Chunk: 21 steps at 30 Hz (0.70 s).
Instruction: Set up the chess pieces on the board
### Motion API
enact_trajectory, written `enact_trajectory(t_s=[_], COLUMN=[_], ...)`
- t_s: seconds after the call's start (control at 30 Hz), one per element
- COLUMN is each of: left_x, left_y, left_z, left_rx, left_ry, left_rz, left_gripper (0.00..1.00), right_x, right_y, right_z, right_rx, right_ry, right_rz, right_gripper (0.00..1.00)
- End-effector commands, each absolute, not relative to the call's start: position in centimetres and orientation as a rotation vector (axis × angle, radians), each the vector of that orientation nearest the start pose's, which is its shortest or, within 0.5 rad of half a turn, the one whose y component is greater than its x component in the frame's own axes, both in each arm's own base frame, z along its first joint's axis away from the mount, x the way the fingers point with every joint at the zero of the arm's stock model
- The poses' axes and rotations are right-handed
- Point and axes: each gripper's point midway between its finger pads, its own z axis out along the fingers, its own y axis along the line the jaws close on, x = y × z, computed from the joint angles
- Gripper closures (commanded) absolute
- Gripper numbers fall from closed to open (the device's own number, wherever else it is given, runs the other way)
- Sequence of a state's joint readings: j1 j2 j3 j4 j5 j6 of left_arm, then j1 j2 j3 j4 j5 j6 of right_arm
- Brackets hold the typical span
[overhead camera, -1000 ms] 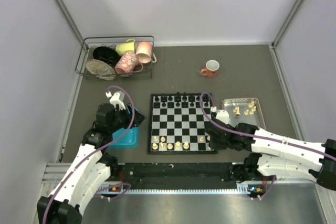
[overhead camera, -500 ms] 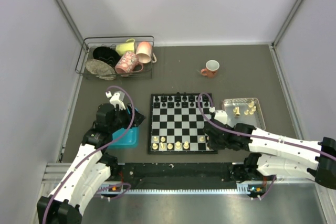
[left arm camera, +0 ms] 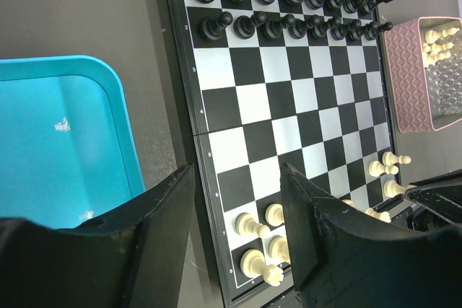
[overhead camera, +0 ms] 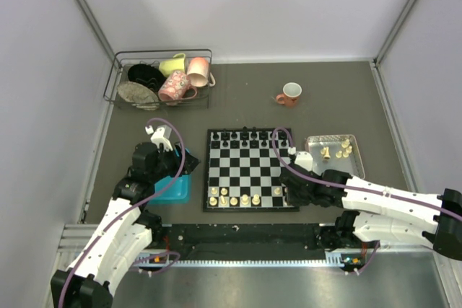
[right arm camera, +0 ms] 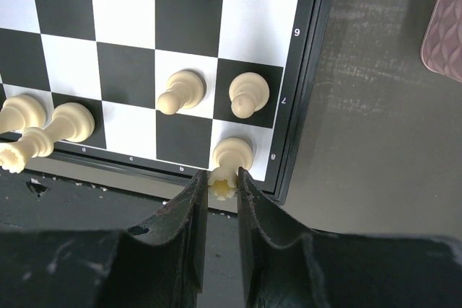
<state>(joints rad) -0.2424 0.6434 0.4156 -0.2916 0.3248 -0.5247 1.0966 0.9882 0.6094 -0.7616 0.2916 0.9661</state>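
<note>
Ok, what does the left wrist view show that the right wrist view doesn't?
Only the left wrist: the blue tray, the black pieces, white pieces inside the pink tray, and the open left gripper. Only the right wrist: a white rook on the corner square, at the right gripper's fingertips. Both: the board, white pawns near that corner, and the pink tray's edge.

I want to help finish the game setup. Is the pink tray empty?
No, several cream-white chess pieces lie in the pink tray, beside the board.
</note>
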Motion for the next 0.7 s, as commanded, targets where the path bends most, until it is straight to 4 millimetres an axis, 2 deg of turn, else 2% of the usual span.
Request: enact_trajectory(t_s=[0.0, 0.13, 0.23, 0.33, 0.47, 0.57, 0.67], left_x=[22.5, 22.5, 22.5, 22.5, 22.5, 22.5, 22.5], left_y=[-13.4, -13.4, -13.3, -13.3, -13.3, -13.3, -13.3], left_z=[13.8, 13.7, 13.8, 13.8, 13.7, 13.7, 13.8], left_rx=[-0.075, -0.076, -0.076, -0.076, -0.08, -0.08, -0.078], left_ry=[2.105, 2.107, 2.105, 2.105, 2.108, 2.108, 2.105], left_rz=[-0.802, -0.802, -0.801, -0.801, -0.8, -0.8, -0.802], left_gripper=[0.44, 0.44, 0.44, 0.44, 0.44, 0.44, 0.44], right_x=[11.5, 11.5, 11.5, 11.6, 11.7, 11.9, 12.7], right_y=[17.7, 17.7, 17.8, 18.0, 18.3, 18.7, 18.9], right_z=[6.0, 6.0, 6.3, 6.6, 7.3, 8.3, 10.2], right_rx=[-0.069, -0.069, -0.067, -0.07, -0.07, -0.086, -0.059], right_ry=[2.624, 2.626, 2.619, 2.612, 2.595, 2.573, 2.532], right_rz=[0.293, 0.295, 0.309, 0.33, 0.365, 0.396, 0.438], right_gripper=[0.8, 0.79, 0.66, 0.59, 0.55, 0.55, 0.53])
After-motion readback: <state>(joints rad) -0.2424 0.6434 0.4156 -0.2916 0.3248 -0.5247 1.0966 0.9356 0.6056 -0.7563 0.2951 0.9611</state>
